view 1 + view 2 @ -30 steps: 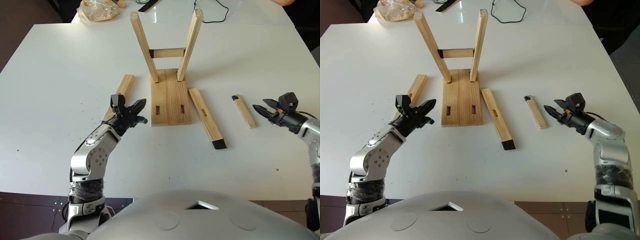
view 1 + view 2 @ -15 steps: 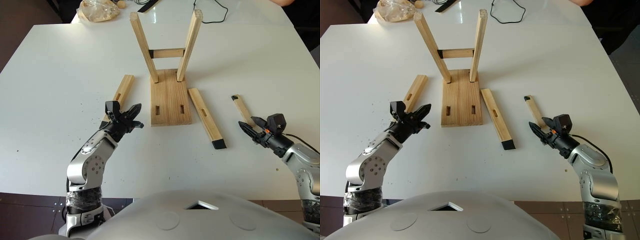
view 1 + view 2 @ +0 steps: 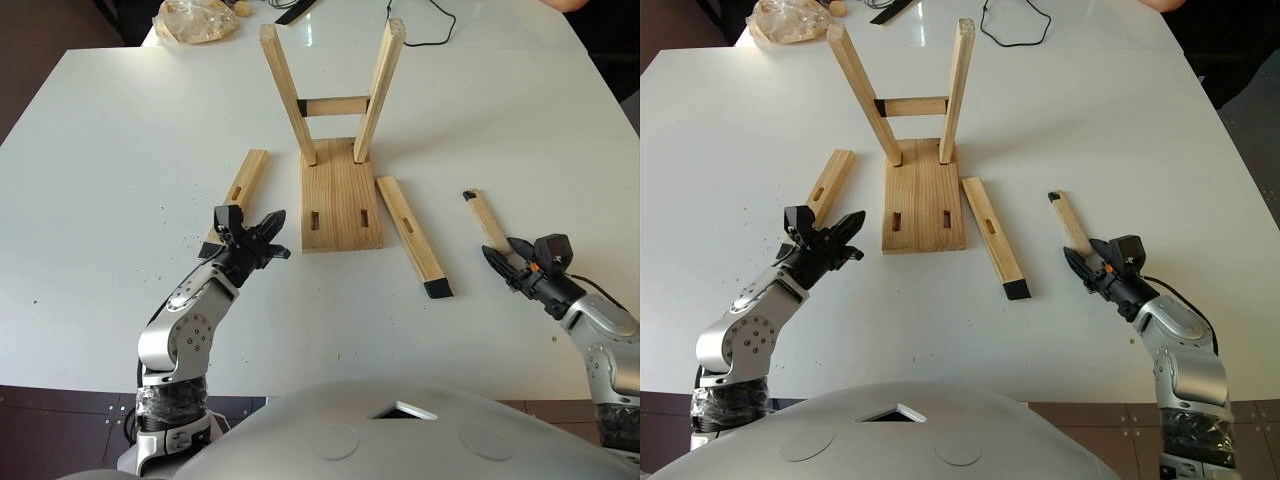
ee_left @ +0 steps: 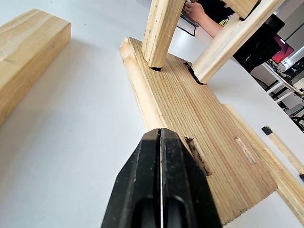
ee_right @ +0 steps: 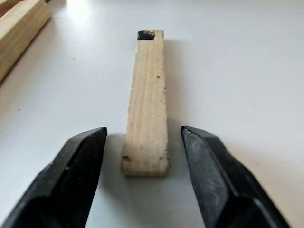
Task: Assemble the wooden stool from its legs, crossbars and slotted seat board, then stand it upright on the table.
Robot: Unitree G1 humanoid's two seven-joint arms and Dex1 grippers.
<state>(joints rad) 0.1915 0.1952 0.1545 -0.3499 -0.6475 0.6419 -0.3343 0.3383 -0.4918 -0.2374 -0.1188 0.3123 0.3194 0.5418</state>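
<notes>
Crossbar (image 5: 147, 90) flat on table (image 3: 120, 150), right of seat board (image 3: 340, 205). Right gripper (image 5: 144, 135) fingers spread, straddling its near end. Left gripper (image 4: 160, 137) fingers pressed together, empty. Crossbar likely light, stiff; pinch across narrow sides.

Prob. a lab or office-type workroom, not a home. Big plain white counter (image 3: 100, 130), nothing domestic on it. Black cable (image 3: 428, 42) and a crumpled plastic bag (image 3: 198, 20) lie at its far edge. Dark floor (image 3: 30, 60) alongside. Left wrist view: a lit monitor (image 4: 284, 47) in the room behind the counter, w/ more dark gear around it.
</notes>
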